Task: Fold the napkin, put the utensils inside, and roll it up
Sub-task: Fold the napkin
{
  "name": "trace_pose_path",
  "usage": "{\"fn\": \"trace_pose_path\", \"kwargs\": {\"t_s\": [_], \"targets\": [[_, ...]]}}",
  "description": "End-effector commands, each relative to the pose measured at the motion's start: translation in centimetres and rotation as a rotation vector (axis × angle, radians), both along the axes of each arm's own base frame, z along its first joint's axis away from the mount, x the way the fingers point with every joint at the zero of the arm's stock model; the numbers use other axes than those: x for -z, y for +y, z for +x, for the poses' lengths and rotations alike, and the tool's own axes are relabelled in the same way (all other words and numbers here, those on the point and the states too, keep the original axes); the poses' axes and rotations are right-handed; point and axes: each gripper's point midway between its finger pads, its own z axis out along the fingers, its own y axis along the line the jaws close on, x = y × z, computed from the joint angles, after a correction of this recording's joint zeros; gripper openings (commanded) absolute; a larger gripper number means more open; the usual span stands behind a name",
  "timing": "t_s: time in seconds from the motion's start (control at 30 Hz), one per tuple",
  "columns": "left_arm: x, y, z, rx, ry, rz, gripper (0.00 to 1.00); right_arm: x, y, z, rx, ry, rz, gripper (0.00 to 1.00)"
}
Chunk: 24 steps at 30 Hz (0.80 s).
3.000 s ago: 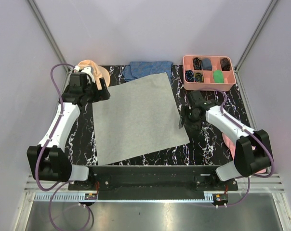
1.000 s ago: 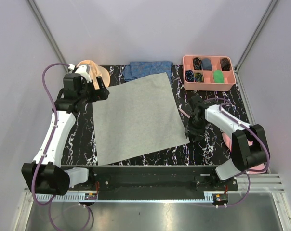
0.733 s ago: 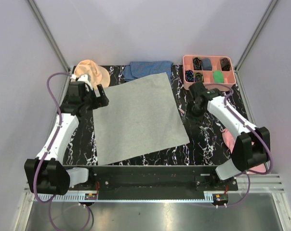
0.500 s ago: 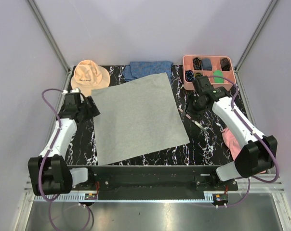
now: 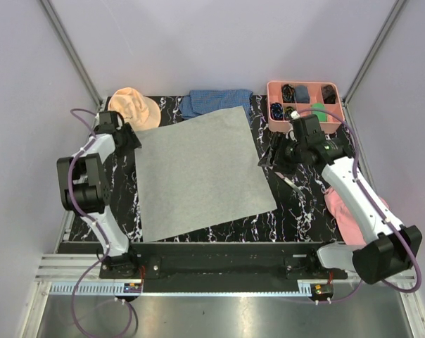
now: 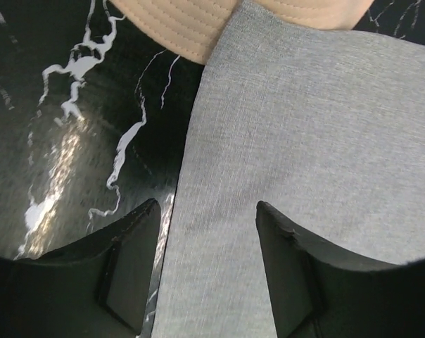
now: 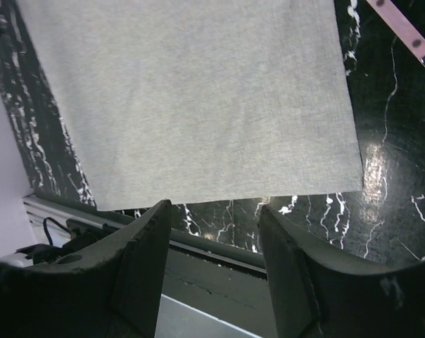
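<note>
The light-grey napkin [image 5: 198, 172] lies flat and unfolded on the black marble table [image 5: 304, 211]. My left gripper [image 5: 128, 141] sits low at the napkin's far left corner, open. In the left wrist view the gripper [image 6: 205, 208] straddles the cloth's left edge, one finger over the table, the other over the napkin [image 6: 304, 141]. My right gripper [image 5: 269, 156] hangs open and empty above the napkin's right edge, and the right wrist view [image 7: 214, 204] looks down on the napkin [image 7: 184, 91]. One utensil [image 5: 292, 184] lies on the table right of the napkin, its pink handle [image 7: 404, 27] visible.
A peach hat [image 5: 131, 105] touches the napkin's far left corner and fills the top of the left wrist view [image 6: 191, 28]. A blue checked cloth [image 5: 216, 101] lies at the back. A pink tray [image 5: 270, 95] stands back right. A pink hat [image 5: 353, 211] lies under the right arm.
My left arm swung out and set its gripper down at the napkin's far left corner, jaws narrowing. My right gripper rose and drew back from the utensil, which stays on the table.
</note>
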Motion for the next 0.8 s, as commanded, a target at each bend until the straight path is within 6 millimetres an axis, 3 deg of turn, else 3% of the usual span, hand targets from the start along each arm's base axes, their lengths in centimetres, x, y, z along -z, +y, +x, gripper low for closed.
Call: {"fn": "trace_pose_path", "kwargs": {"t_s": [0.0, 0.13, 0.43, 0.77], "targets": [[-0.2, 0.4, 3.3, 0.035, -0.025, 0.000, 0.60, -3.7, 0.6, -0.1, -0.034, -0.122, 0.077, 0.63], [2.9, 0.8, 3.8, 0.029, 0.063, 0.001, 0.60, -5.0, 0.2, -0.6, -0.022, -0.166, 0.080, 0.66], [4.3, 1.7, 5.2, 0.022, 0.098, 0.027, 0.57, -5.4, -0.3, -1.6, 0.012, -0.175, 0.097, 0.66], [4.4, 0.6, 5.3, 0.123, 0.093, 0.005, 0.21, -5.4, -0.3, -1.4, 0.005, -0.174, 0.089, 0.67]]}}
